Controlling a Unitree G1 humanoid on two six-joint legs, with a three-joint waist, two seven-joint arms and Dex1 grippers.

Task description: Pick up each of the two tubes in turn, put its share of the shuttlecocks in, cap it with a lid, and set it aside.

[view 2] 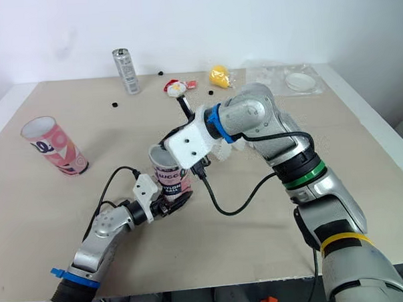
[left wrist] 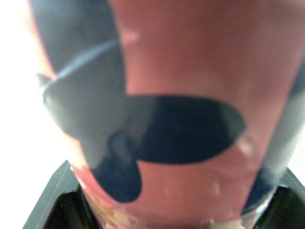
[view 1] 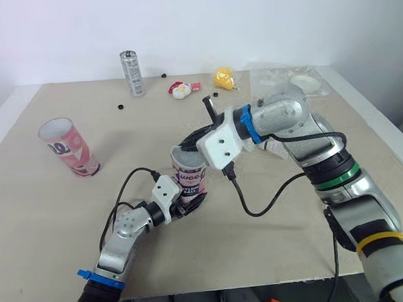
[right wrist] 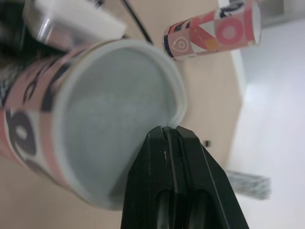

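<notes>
A pink tube with dark lettering (view 1: 191, 175) stands upright at the table's middle. My left gripper (view 1: 190, 203) is shut on its base, and the left wrist view shows the tube's wall (left wrist: 190, 62) close between the fingers (left wrist: 55, 202). My right gripper (right wrist: 170, 129) is shut, with nothing visible between its fingers. Its tips hover at the rim of this tube's mouth (right wrist: 119, 109), which looks flat grey; I cannot tell whether that is a lid or the inside. The second pink tube (view 1: 69, 147) stands at the far left, its open end up.
A silver can (view 1: 132, 72) stands at the back. A red-and-white toy (view 1: 180, 90) and a yellow object (view 1: 224, 78) lie next to it. A clear bag with white lids (view 1: 299, 82) sits at the back right corner. Cables hang from both wrists.
</notes>
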